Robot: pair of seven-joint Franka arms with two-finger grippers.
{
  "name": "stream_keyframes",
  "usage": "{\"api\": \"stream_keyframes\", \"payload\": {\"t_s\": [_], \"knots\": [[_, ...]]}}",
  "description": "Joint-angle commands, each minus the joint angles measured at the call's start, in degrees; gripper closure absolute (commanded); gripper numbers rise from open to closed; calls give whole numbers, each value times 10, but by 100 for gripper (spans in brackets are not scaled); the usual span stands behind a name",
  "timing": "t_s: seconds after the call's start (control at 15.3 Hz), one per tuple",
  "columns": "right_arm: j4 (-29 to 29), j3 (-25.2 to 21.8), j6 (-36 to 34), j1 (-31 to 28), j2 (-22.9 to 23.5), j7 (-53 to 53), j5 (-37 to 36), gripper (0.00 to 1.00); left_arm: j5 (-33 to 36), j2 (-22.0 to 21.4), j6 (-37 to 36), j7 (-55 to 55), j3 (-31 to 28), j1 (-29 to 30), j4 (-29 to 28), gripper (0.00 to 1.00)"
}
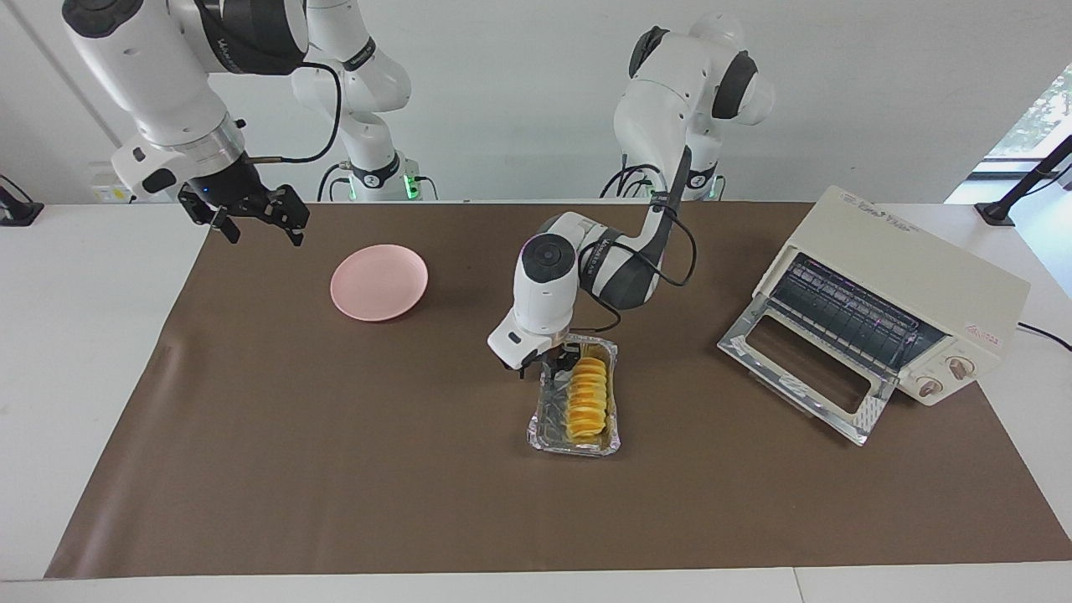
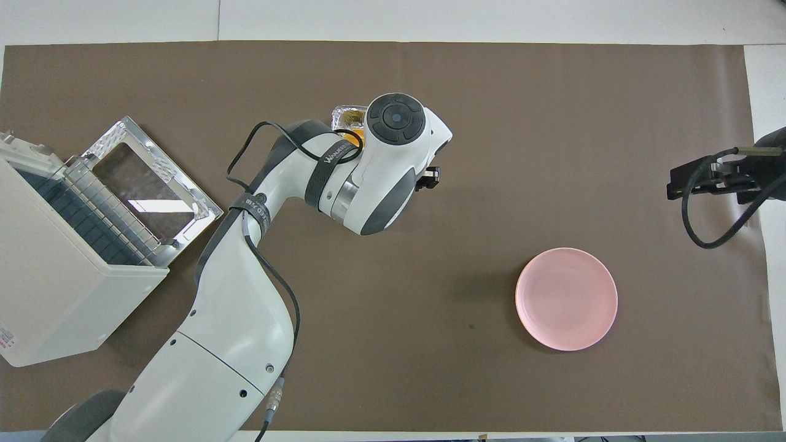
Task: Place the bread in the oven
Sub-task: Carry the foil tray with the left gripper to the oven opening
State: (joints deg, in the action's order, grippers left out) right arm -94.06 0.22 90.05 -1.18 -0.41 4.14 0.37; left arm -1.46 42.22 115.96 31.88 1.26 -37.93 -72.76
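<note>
The bread, a ridged golden-yellow loaf, lies in a crinkled foil tray at mid-table. My left gripper points down into the tray at the end of the bread nearer to the robots and is down at the loaf's level. From overhead the left wrist covers the gripper and most of the loaf, so only a bit of bread and tray corner show. The cream oven stands at the left arm's end of the table, its glass door dropped open. My right gripper waits open and empty above the right arm's end.
A round pink plate sits empty toward the right arm's end, nearer to the robots than the tray. A brown mat covers the table. The oven's wire rack shows inside the opening.
</note>
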Motion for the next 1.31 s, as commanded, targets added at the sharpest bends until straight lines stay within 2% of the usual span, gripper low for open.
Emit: {"api": "stream_keyframes", "payload": {"t_s": [0.0, 0.33, 0.65, 0.85, 1.24], "knots": [[0, 7, -7, -8, -5, -11, -6, 0, 7, -5, 21, 12, -5, -1, -13, 100], [0, 7, -7, -8, -5, -11, -6, 0, 7, -6, 9, 13, -10, 3, -15, 100], [0, 7, -7, -8, -5, -11, -6, 0, -2, -21, -87, 31, -74, -6, 25, 100], [0, 7, -7, -8, -5, -11, -6, 0, -23, -16, -135, 135, -112, 1, 80, 100], [0, 7, -7, -8, -5, -11, -6, 0, -26, -20, -188, 147, -193, 8, 81, 100]]}}
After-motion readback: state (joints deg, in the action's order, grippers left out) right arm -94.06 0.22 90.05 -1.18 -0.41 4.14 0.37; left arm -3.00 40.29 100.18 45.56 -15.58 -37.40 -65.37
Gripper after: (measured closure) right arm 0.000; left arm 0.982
